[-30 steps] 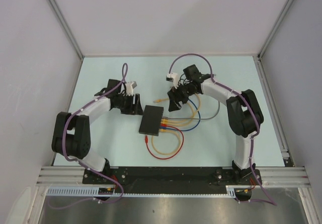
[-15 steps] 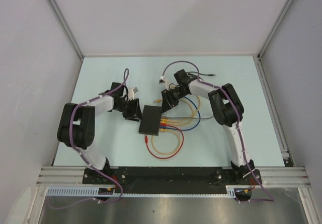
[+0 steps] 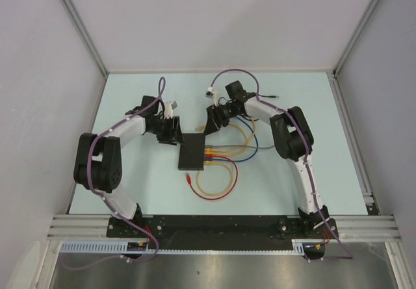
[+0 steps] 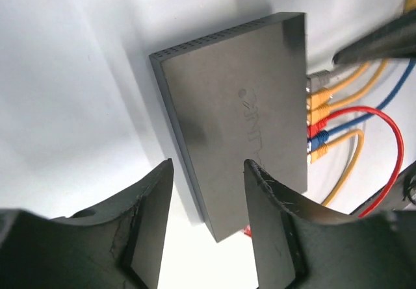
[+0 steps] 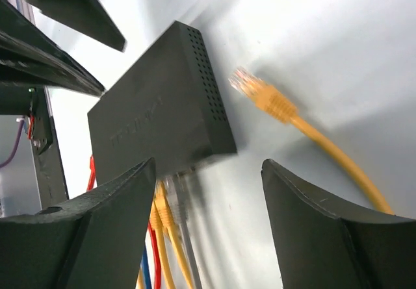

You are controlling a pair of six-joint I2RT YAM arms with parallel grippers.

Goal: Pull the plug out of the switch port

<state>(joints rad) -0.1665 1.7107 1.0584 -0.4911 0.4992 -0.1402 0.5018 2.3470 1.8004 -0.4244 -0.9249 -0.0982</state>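
The switch (image 3: 192,154) is a flat matte-black box lying mid-table, with its sockets on its right edge. Grey (image 4: 318,78), yellow (image 4: 320,98), red (image 4: 316,130) and blue (image 4: 316,143) plugs sit in that row. My left gripper (image 3: 170,132) is open just beyond the switch's far left corner. In the left wrist view the switch (image 4: 240,113) lies ahead of the open gripper (image 4: 208,167). My right gripper (image 3: 214,121) is open and empty by the far right corner. In the right wrist view, the gripper (image 5: 208,165) frames the switch (image 5: 156,126) and the grey plug (image 5: 174,195).
A loose yellow plug (image 5: 260,94) lies on the table just beyond the switch; it also shows from above (image 3: 202,129). Yellow, blue and red cables (image 3: 221,188) loop right of and in front of the switch. A loose red plug (image 3: 188,178) lies near its front corner.
The right arm has folded in and its gripper has shifted left and farther back, toward the switch's far right corner. The left gripper has shifted slightly. The switch has barely moved.
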